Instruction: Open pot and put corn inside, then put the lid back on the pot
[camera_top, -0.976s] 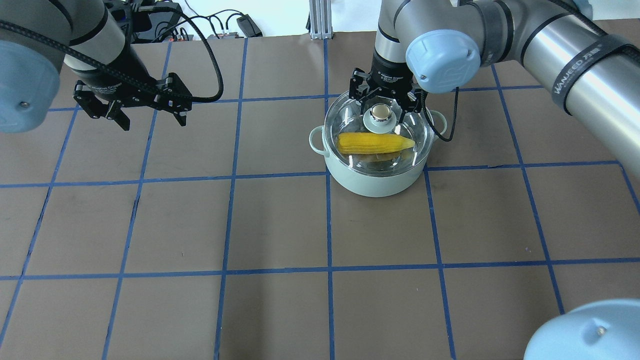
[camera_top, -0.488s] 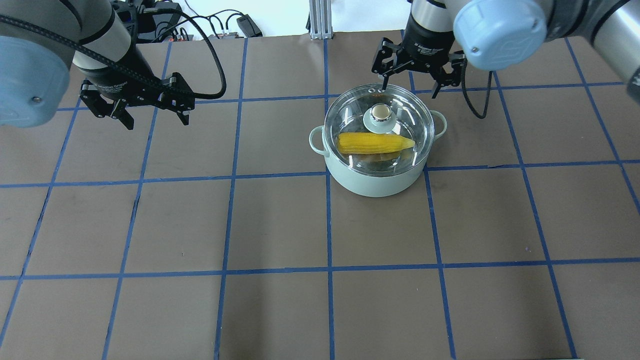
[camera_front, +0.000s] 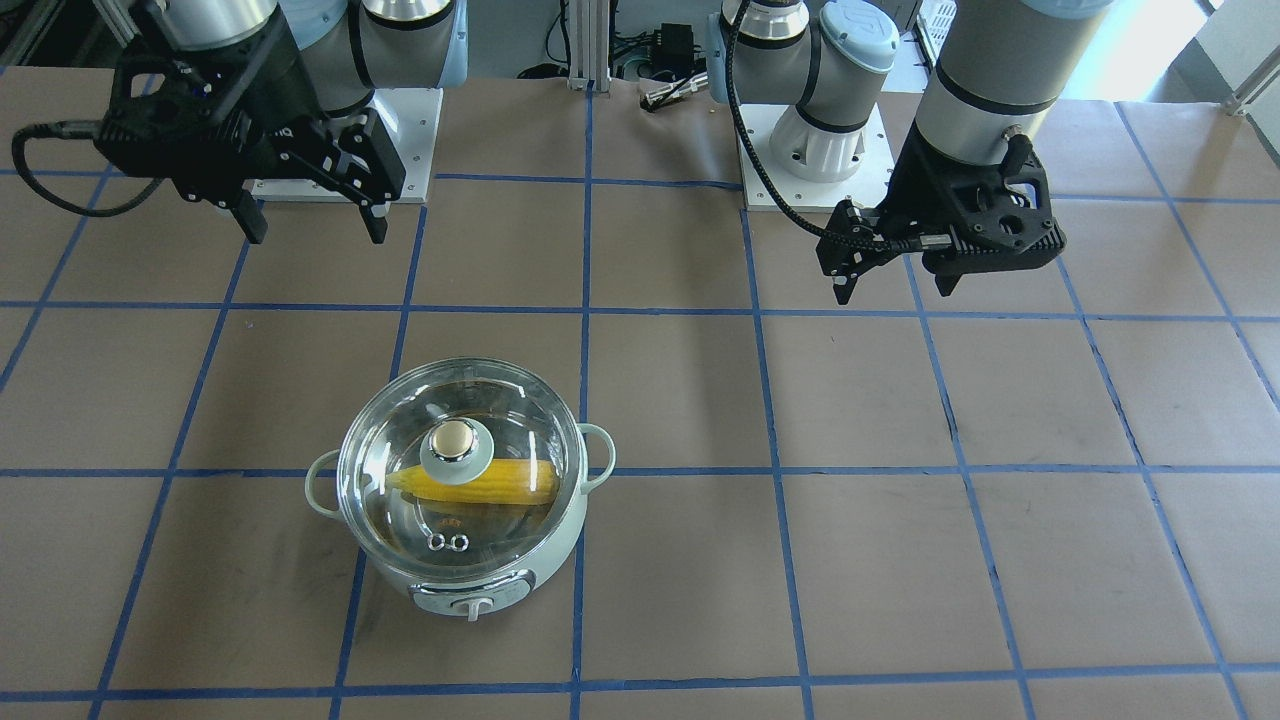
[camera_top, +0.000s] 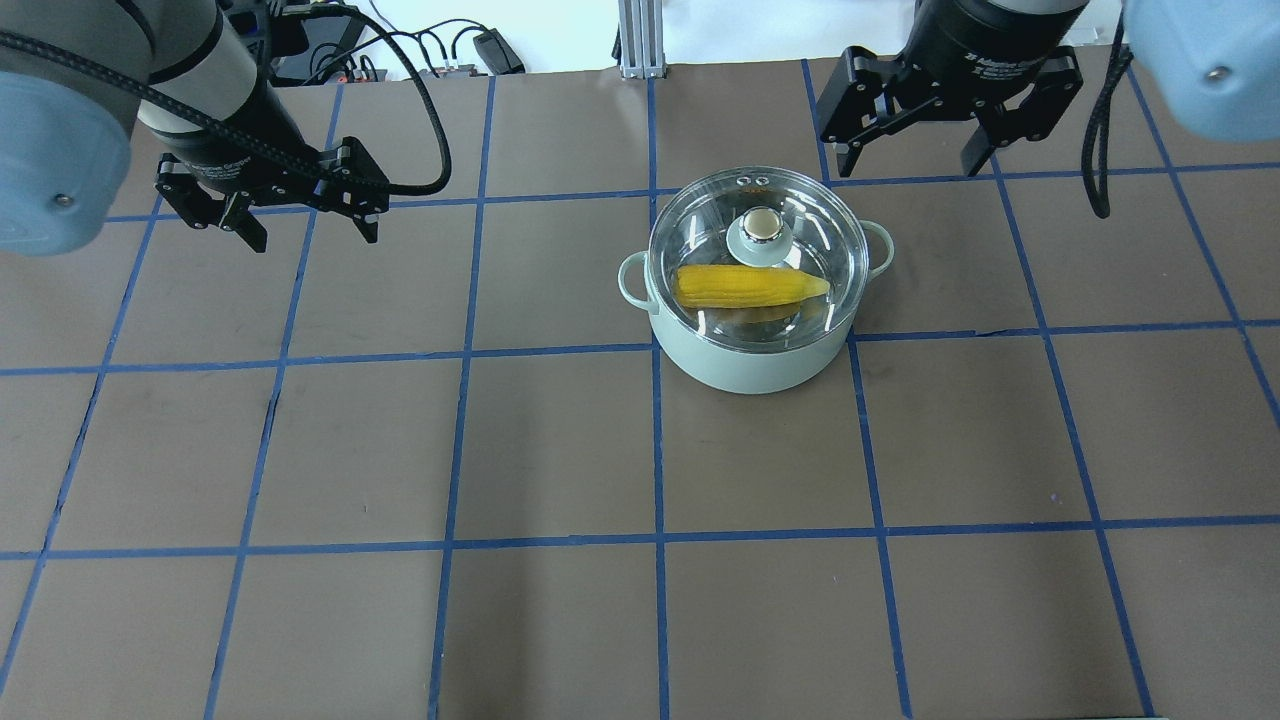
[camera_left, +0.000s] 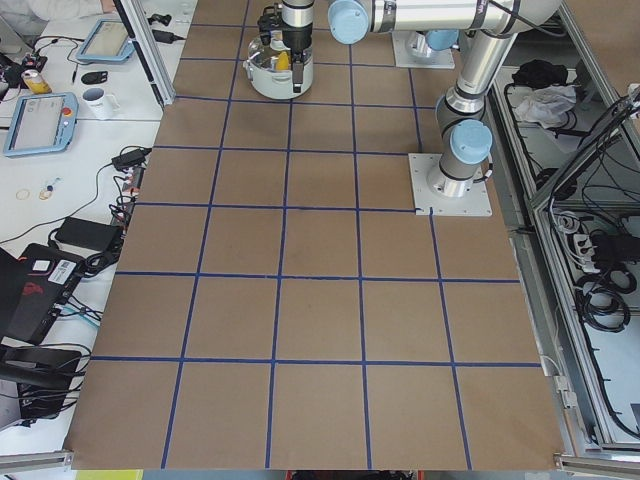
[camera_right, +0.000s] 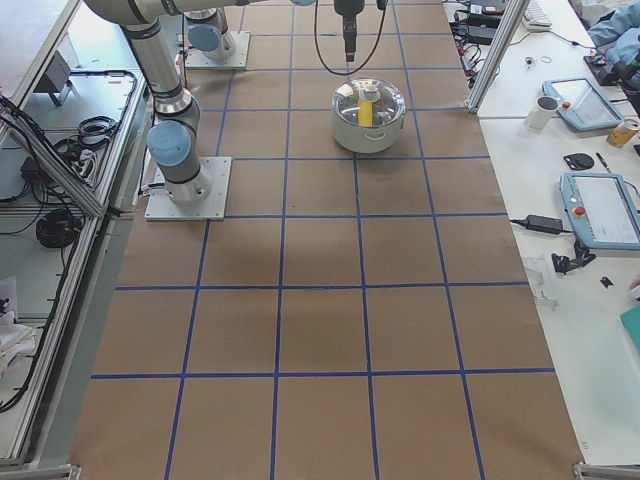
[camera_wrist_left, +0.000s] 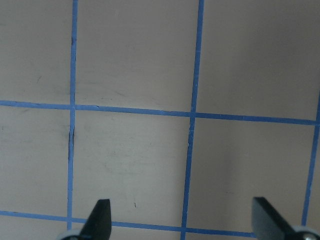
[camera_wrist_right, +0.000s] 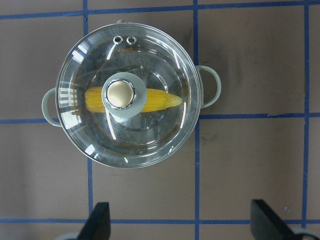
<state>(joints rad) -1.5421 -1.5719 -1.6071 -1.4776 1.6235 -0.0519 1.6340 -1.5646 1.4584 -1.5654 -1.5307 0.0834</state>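
Corn (camera_top: 752, 287) sits in pot (camera_top: 745, 365) (lid (camera_top: 760, 228) seated); left end effector (camera_top: 314, 235), right end effector (camera_top: 910, 168) both spread, empty.

The knob of the lid (camera_wrist_right: 150, 140) hides from you the middle of the corn (camera_wrist_right: 160, 100). In the left-end view the pot (camera_left: 262, 85) is tiny, partly behind the left arm (camera_left: 297, 15); both wrist views crop the jaws to tips.

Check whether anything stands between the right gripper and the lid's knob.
Nothing visible does. The right gripper hangs open, raised clear of the pot; its wrist view shows the lid seated on the pot, knob unobstructed, corn inside.
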